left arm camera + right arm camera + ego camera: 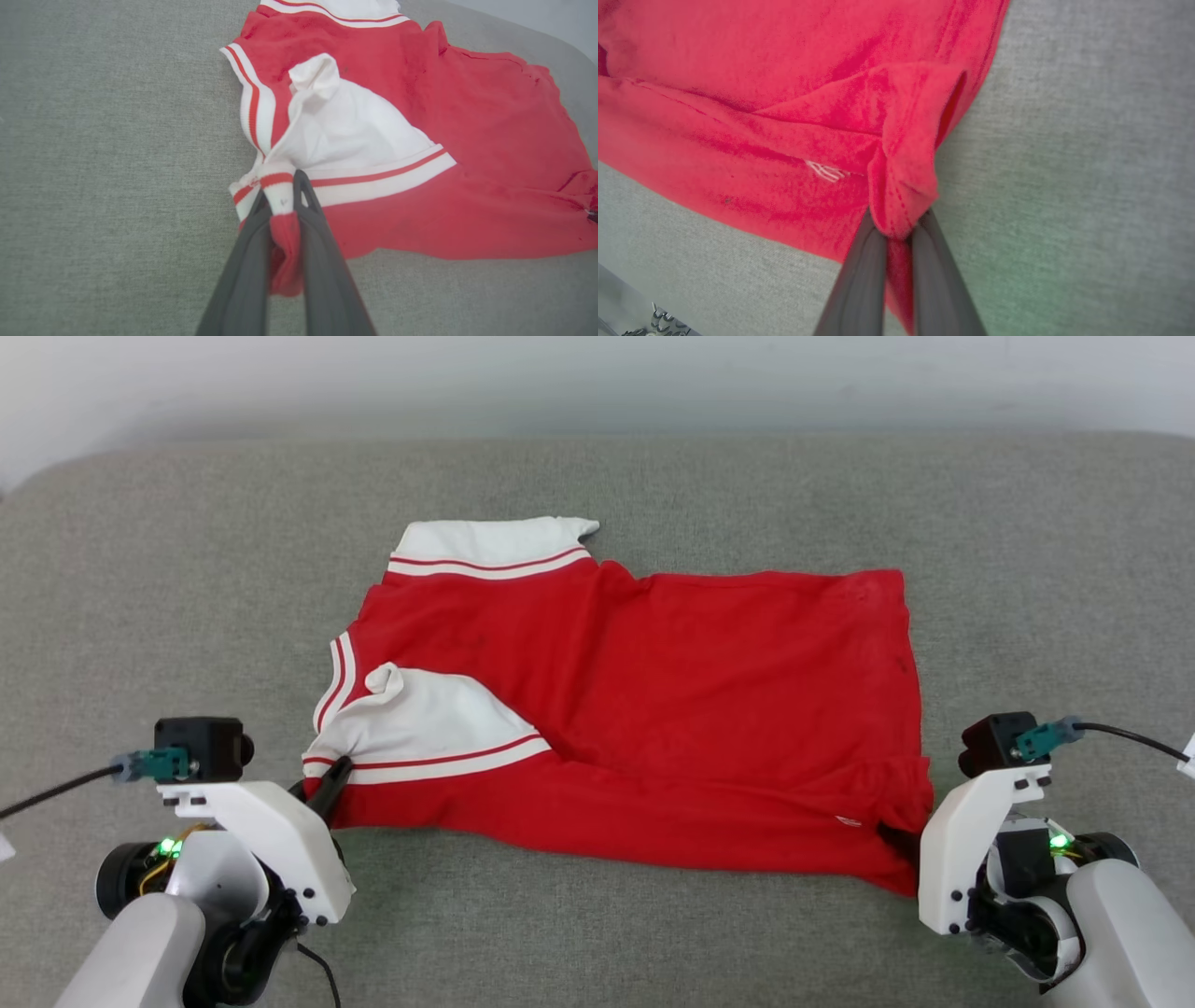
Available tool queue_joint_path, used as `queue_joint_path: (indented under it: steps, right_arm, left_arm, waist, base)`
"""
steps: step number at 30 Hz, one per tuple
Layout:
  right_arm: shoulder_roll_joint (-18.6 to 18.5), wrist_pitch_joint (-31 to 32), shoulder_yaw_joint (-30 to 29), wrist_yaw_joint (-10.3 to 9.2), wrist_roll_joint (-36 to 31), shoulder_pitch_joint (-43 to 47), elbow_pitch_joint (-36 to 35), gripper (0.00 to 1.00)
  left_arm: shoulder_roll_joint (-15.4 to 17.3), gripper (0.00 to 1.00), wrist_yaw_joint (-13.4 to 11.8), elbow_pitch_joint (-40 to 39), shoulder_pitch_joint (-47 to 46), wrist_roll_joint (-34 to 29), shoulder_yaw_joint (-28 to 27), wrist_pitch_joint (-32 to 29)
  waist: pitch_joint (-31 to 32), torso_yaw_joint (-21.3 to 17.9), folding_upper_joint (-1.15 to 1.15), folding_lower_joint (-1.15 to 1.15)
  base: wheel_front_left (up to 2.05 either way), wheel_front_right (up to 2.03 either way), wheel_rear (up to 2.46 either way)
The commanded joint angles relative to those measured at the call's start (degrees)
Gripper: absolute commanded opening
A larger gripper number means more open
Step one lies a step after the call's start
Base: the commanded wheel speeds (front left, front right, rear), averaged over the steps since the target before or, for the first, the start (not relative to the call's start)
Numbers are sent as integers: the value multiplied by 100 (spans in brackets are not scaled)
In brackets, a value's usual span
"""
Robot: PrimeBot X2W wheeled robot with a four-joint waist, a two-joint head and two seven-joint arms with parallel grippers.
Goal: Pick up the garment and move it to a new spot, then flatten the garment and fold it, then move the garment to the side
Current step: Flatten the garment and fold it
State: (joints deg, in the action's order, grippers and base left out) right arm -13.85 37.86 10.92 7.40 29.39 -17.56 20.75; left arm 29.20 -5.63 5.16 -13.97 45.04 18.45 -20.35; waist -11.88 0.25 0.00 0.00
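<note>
Left gripper (280, 196) and right gripper (899, 220) each pinch a near corner of the garment (700, 691).

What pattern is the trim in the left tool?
White with one red stripe: the trim of the garment shows best in the left wrist view.

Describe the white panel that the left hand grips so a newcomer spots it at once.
On the grey cushion lies a red garment, spread wide. Its near white panel sits at the corner where the left hand is shut on the striped trim. The far white panel lies flat and free; this one has a curled-up tip.
</note>
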Motion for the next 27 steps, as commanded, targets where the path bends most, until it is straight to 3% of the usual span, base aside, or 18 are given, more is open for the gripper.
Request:
queue_joint_path:
  steps: [1, 18, 24, 25, 27]
  right_arm:
    - [1, -37, 126, 16, 40, 97, 39, 0]
    - [-340, -63, 268, 14, 282, 859, -502, 0]
    - [-238, 53, 140, 8, 204, 1297, -297, 0]
    - [-171, -30, 125, 8, 232, 1323, -262, 0]
    - [-150, -226, 151, 8, 186, 1378, -188, 96]
  left_arm:
    - [-42, 0, -55, 12, 112, 24, -57, 131]
    - [36, 0, -500, -306, 1545, 253, -158, 163]
    - [-200, 0, -447, -89, 1834, 476, -50, 114]
    - [-280, 13, -436, -35, 1783, 503, -62, 189]
    - [-353, 87, -364, 172, 1677, 528, -27, 241]
  waist:
    - [171, -53, 0, 0]
    - [1295, -136, 0, 0]
    - [1288, -134, 0, 0]
    - [1277, -140, 0, 0]
    - [1255, -147, 0, 0]
  base:
    - [0, 0, 0]
    - [0, 0, 0]
    - [0, 0, 0]
    - [0, 0, 0]
    - [0, 0, 0]
